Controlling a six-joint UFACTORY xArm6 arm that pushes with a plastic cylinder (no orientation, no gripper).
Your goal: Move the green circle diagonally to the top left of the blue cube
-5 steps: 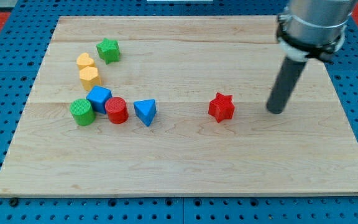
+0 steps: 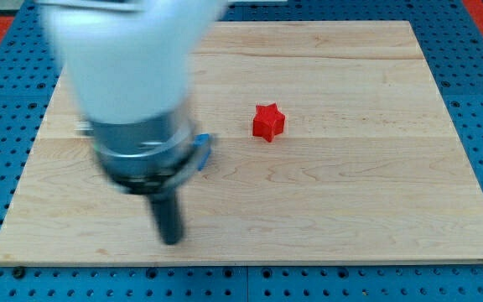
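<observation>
My arm fills the view's left and is blurred. My tip (image 2: 170, 241) is moving low over the board near the view's bottom left. The green circle and the blue cube are hidden behind the arm. Only a sliver of a blue block (image 2: 203, 149), likely the blue triangle, shows at the arm's right edge, above and to the right of the tip.
A red star (image 2: 268, 122) lies near the board's middle, to the view's right of the arm. The wooden board (image 2: 376, 193) lies on a blue pegboard. The other blocks on the left are hidden by the arm.
The arm has swept from the view's right side to the bottom left and now covers the cluster of blocks. The red star sits further left and higher in the view.
</observation>
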